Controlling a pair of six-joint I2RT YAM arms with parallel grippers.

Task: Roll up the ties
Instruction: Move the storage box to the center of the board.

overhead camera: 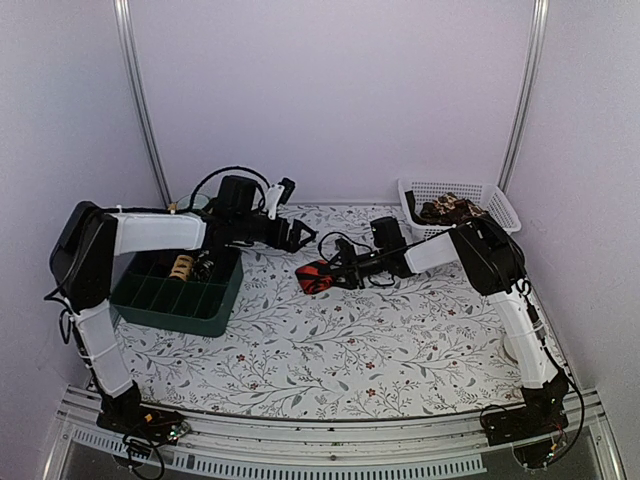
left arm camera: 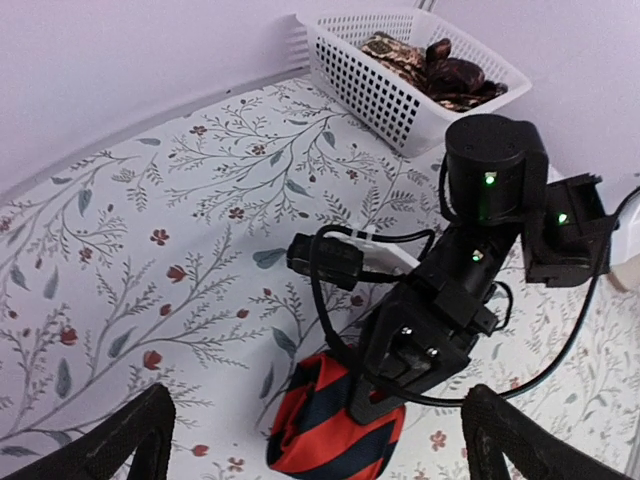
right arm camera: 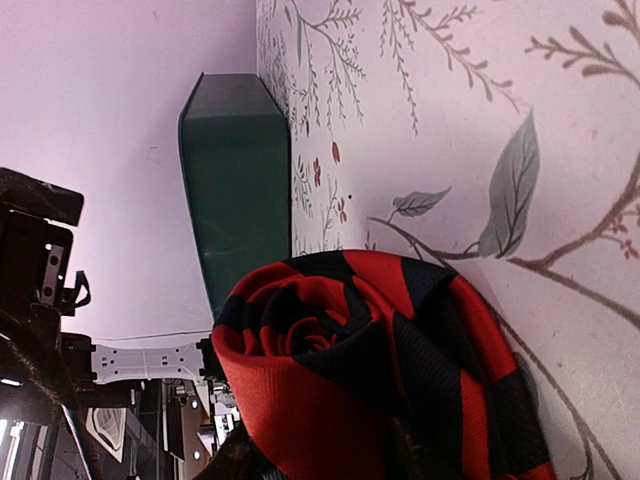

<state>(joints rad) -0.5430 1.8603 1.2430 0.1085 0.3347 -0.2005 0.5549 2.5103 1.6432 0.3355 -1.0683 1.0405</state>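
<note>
A red tie with black diagonal stripes, rolled into a coil, rests on the flowered tablecloth at the middle. My right gripper is part open at it, lying low and reaching in from the right. In the right wrist view the coil fills the lower frame, spiral end facing the camera, with dark fingertips at its base. From the left wrist view the same coil lies under the right gripper's black fingers. My left gripper hovers just behind and left of it, open and holding nothing, its pads spread wide.
A green divided tray stands at the left with a tan coiled tie in one compartment; its side shows behind the coil. A white mesh basket at the back right holds brown-patterned ties.
</note>
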